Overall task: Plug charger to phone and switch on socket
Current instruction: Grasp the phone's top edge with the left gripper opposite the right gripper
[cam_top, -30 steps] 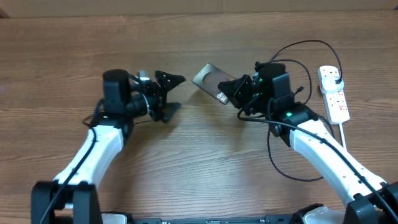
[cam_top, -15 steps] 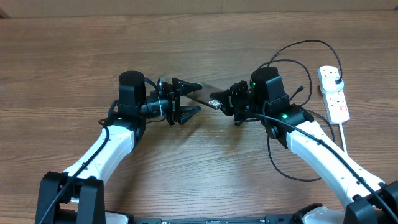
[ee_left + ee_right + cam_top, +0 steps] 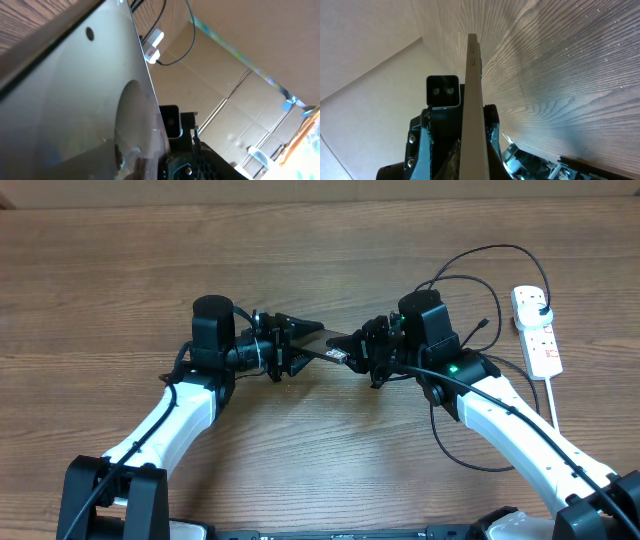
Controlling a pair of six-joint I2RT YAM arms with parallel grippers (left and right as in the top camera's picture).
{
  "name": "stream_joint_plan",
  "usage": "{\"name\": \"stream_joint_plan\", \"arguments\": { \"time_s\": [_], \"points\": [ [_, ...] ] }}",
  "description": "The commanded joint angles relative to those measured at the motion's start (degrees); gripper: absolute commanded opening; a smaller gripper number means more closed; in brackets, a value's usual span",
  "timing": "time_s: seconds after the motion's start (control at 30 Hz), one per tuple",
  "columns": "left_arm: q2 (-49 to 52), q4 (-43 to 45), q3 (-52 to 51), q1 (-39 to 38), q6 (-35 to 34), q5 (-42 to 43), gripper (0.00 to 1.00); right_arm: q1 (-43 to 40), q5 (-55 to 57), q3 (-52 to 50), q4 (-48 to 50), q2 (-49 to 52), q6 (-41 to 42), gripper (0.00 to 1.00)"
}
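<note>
The socket (image 3: pixel 538 330) lies far right, its switch not yet pressed, I judge. The phone (image 3: pixel 330 345) hangs mid-table, pinched edgewise in the right claw (image 3: pixel 358 352). The left claw (image 3: pixel 298 345) straddles its left end, grip unclear. The charger (image 3: pixel 510 248) is not yet in the phone.
</note>
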Motion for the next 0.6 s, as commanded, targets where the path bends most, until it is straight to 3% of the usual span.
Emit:
{"name": "stream_joint_plan", "arguments": {
  "time_s": [0.0,0.27,0.4,0.57],
  "points": [
    [0.0,0.6,0.1,0.0,0.0,-4.3,0.45,1.2,-2.8,1.1,0.2,-1.9,-1.7,0.04],
    [0.0,-1.9,0.1,0.0,-5.4,-9.1,0.49,1.2,-2.8,1.1,0.5,-1.9,-4.6,0.04],
    [0.0,-1.9,0.1,-0.1,-7.7,-9.0,0.41,1.4,-3.8,1.1,0.5,-1.9,-4.1,0.04],
    [0.0,-1.4,0.1,-0.5,-11.8,-8.8,0.38,2.8,-3.4,1.1,1.6,-1.9,-2.1,0.04]
  ]
}}
